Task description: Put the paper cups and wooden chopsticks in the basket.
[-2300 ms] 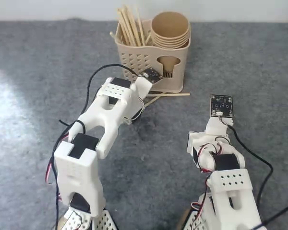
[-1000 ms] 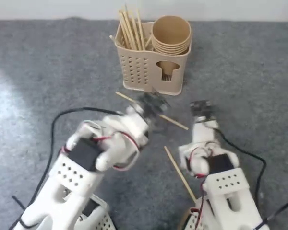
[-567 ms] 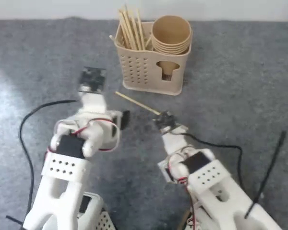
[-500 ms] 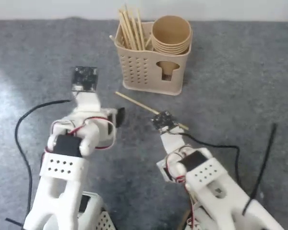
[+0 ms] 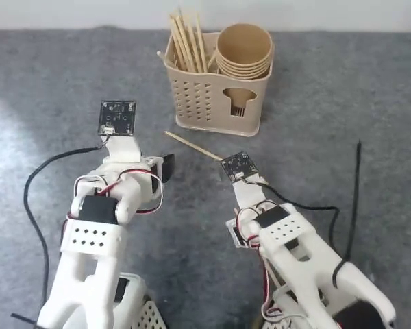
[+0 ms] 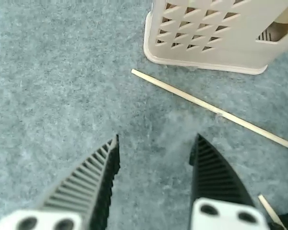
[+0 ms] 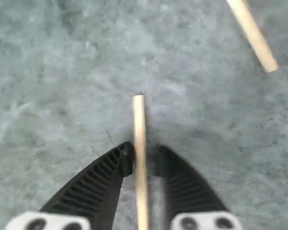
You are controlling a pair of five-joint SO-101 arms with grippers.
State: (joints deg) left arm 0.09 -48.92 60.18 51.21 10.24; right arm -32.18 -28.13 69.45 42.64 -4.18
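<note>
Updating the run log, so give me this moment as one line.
left hand: open, near loose chopstick | right hand: shut on second chopstick | basket: holds paper cups, chopsticks

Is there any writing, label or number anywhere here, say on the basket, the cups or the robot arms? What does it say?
No text here can be read.
The basket, the paper cups and the chopsticks bear no print.
The left arm's circuit board and the right arm's circuit board carry tiny marks, too small to read.
</note>
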